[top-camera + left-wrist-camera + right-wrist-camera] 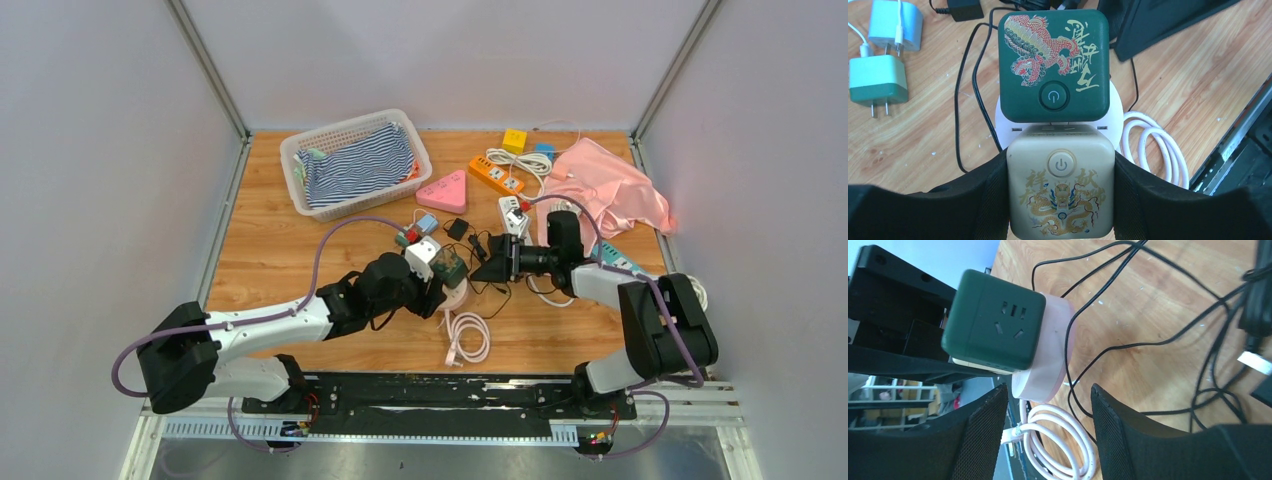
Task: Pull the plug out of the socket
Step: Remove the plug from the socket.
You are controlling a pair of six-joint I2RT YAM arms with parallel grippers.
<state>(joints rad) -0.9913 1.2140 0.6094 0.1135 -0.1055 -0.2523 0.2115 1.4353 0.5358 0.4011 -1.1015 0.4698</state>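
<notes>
Left wrist — pincer (1060, 172), clasping cream cube (1060, 200)

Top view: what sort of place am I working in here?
Most likely a robot test cell, not a home: a wooden table boxed in by plain white panels, the arms bolted to a black rail at its near edge, and mixed props such as a basket and an orange power strip.

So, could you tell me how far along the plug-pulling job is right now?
Done: the left gripper is clamped on the cream cube, pressing both its sides. In hand: the right gripper, jaws open, is at the edge of the round pink socket, not yet gripping it. Left: the cream cube and the green cube both sit on that socket, so nothing is pulled off yet.
</notes>
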